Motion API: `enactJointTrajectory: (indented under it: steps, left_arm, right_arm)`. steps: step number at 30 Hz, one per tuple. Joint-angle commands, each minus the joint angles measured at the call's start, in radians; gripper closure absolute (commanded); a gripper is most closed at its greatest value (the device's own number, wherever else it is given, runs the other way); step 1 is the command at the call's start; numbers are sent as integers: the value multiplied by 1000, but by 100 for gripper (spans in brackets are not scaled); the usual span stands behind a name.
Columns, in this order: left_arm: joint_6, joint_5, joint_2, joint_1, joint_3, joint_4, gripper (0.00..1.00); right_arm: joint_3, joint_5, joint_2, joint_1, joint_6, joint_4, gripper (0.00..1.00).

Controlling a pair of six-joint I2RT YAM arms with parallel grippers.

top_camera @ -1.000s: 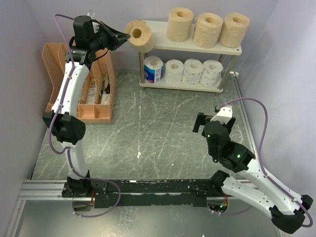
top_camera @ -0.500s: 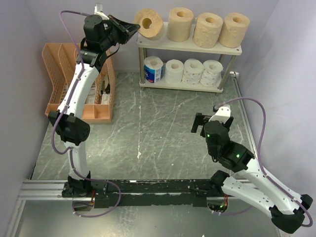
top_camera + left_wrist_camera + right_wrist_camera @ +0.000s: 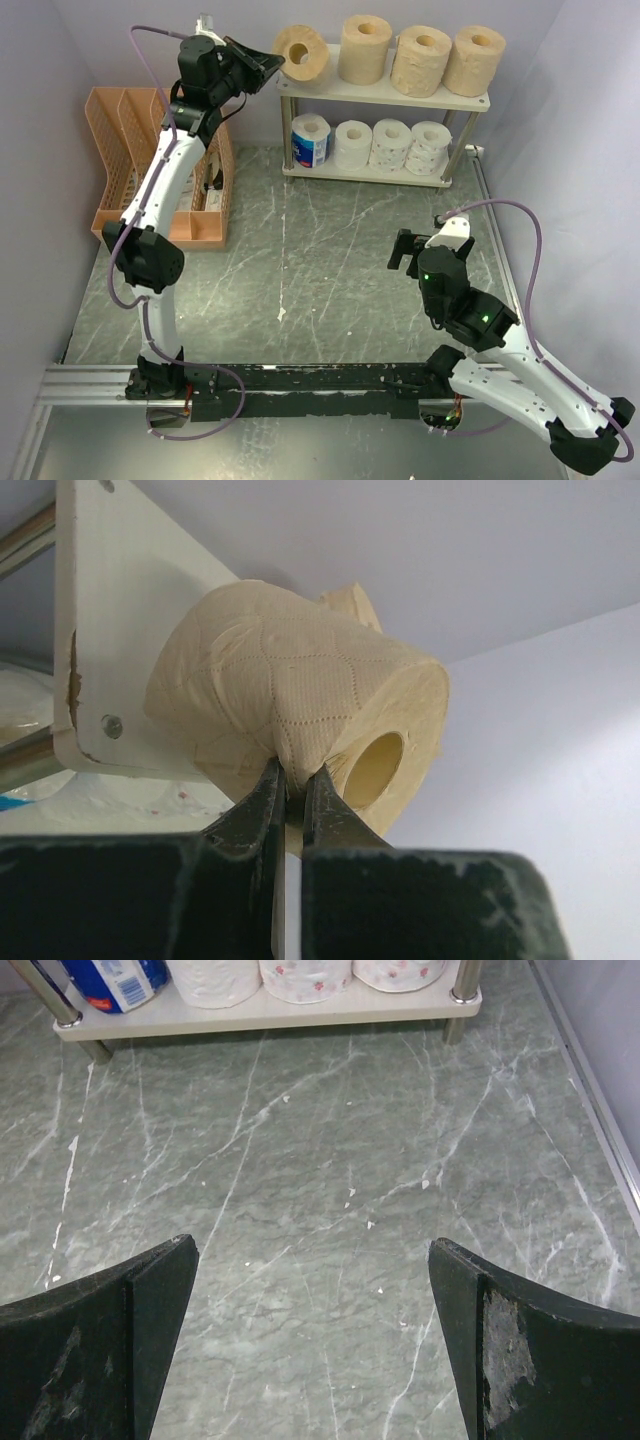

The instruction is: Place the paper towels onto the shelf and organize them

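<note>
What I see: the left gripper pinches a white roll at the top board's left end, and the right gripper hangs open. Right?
Not quite. The roll is tan, not white; the left wrist view shows it. The rest stands: the left gripper pinches it at the top board's left end, and the right gripper hangs open.

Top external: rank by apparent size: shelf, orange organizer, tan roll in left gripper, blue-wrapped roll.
1-2. shelf, orange organizer: too close to rank.
3. tan roll, held higher, nearer the camera.
4. blue-wrapped roll, slightly smaller.
</note>
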Motion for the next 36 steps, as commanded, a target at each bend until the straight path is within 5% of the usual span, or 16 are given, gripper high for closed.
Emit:
enactJointTrajectory:
  steps: [1, 13, 14, 17, 20, 23, 32, 36]
  left_arm:
    - [14, -11, 18, -9, -4, 78, 93]
    - [7, 25, 39, -9, -3, 116, 93]
    - [3, 32, 40, -9, -4, 128, 87]
    - [0, 19, 42, -10, 5, 150, 46]
    - [21, -8, 59, -11, 46, 165, 34]
    - [36, -22, 81, -11, 90, 194, 2]
    - [193, -13, 15, -7, 86, 154, 0]
    - [364, 14, -269, 29, -234, 189, 0]
  right_arm:
    - [-8, -4, -10, 3, -7, 18, 0]
    - [-1, 18, 0, 2, 5, 5, 0]
    - [-1, 26, -2, 2, 6, 2, 0]
    - [-1, 33, -12, 1, 5, 5, 0]
    - [-4, 33, -23, 2, 5, 11, 0]
    - [-3, 33, -19, 3, 4, 9, 0]
    - [-1, 25, 1, 2, 1, 7, 0]
    - [15, 17, 9, 2, 25, 8, 0]
